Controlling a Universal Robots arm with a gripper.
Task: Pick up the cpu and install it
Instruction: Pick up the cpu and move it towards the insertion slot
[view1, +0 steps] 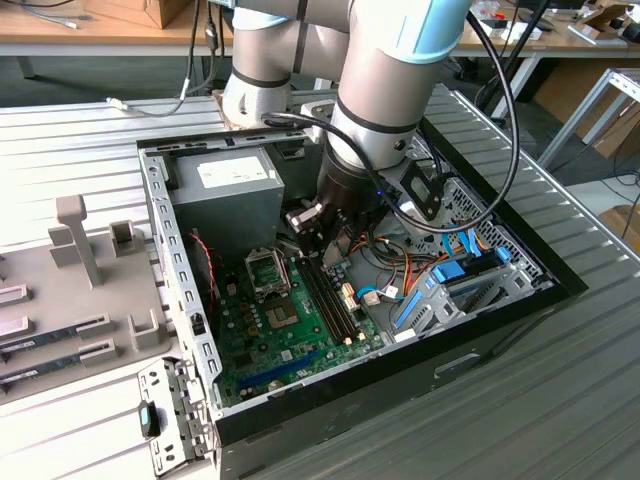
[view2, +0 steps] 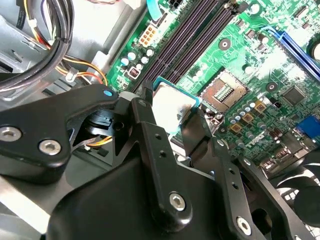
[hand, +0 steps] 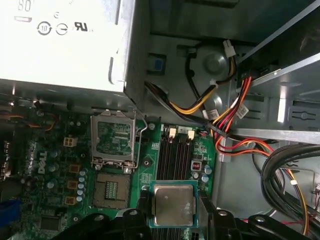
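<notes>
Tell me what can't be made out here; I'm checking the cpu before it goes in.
- cpu underside: hidden by its own lid, both wrist views.
- cpu's gripped edges: covered by the jaws, same views.
- socket pins: too small, first wrist view.
- Clearance over the motherboard: blocked by the arm, exterior view.

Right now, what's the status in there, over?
The gripper shut on the cpu. Held over the memory slots, beside the open socket, not seated. Nothing seen blocking it.
</notes>
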